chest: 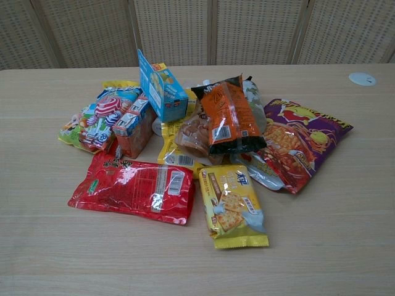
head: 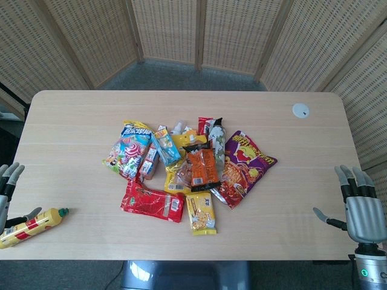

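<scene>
My left hand [head: 7, 188] shows at the left edge of the head view, fingers apart and pointing up, thumb stretched out to the right. A yellow bottle with a red label and green cap [head: 31, 225] lies on the table just under that thumb; no fingers close around it. My right hand [head: 364, 208] hovers at the table's front right corner, fingers spread and empty. Between them lies a pile of snack packs: a red pack [head: 152, 204], a yellow cracker pack [head: 201, 212], an orange pack [head: 202, 170], a purple chip bag [head: 245, 164], a blue carton [head: 164, 147]. Neither hand appears in the chest view.
A small white round disc [head: 300, 110] sits at the table's far right. In the chest view the red pack [chest: 133, 187] and cracker pack [chest: 233, 205] lie nearest the front edge. Woven screen panels [head: 199, 30] stand behind the table [head: 272, 223].
</scene>
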Robot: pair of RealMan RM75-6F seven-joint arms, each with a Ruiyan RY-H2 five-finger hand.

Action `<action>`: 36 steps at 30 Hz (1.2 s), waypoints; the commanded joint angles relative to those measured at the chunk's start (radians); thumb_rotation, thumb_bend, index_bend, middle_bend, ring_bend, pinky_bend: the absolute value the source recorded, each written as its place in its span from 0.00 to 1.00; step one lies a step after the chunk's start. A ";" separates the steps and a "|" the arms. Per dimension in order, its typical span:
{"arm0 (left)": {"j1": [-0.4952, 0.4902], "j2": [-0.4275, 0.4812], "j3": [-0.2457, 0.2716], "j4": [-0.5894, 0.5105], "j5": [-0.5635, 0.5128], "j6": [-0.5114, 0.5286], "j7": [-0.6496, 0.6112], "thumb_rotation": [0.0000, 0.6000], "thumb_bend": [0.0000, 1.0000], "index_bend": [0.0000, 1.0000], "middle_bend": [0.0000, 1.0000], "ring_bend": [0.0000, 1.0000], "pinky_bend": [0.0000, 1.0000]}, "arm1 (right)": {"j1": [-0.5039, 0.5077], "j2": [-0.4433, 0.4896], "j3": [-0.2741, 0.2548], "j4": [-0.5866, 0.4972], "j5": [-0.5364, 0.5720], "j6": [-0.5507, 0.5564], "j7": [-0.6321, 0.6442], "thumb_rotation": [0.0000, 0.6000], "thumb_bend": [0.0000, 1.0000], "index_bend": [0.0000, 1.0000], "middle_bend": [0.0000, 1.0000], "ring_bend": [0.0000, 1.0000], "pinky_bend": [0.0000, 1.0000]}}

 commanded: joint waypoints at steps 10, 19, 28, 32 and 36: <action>-0.086 -0.007 -0.020 -0.097 -0.055 -0.162 0.100 0.81 0.00 0.00 0.00 0.00 0.00 | 0.000 0.012 0.005 -0.006 0.014 -0.009 0.029 0.70 0.00 0.00 0.00 0.00 0.00; -0.385 -0.060 -0.166 -0.151 -0.009 -0.380 0.248 0.82 0.00 0.00 0.00 0.00 0.00 | 0.002 0.015 0.001 -0.014 0.014 -0.019 0.040 0.70 0.00 0.00 0.00 0.00 0.00; -0.614 -0.162 -0.219 -0.041 -0.037 -0.587 0.310 0.82 0.00 0.00 0.00 0.00 0.00 | 0.002 0.018 0.001 -0.008 0.021 -0.026 0.054 0.70 0.00 0.00 0.00 0.00 0.00; -0.686 -0.204 -0.216 0.021 -0.064 -0.670 0.355 0.82 0.00 0.00 0.00 0.00 0.00 | 0.000 0.023 0.003 -0.008 0.026 -0.025 0.065 0.71 0.00 0.00 0.00 0.00 0.00; -0.753 -0.257 -0.227 0.089 -0.110 -0.731 0.392 0.82 0.00 0.00 0.00 0.00 0.00 | 0.000 0.026 0.007 -0.006 0.032 -0.026 0.076 0.70 0.00 0.00 0.00 0.00 0.00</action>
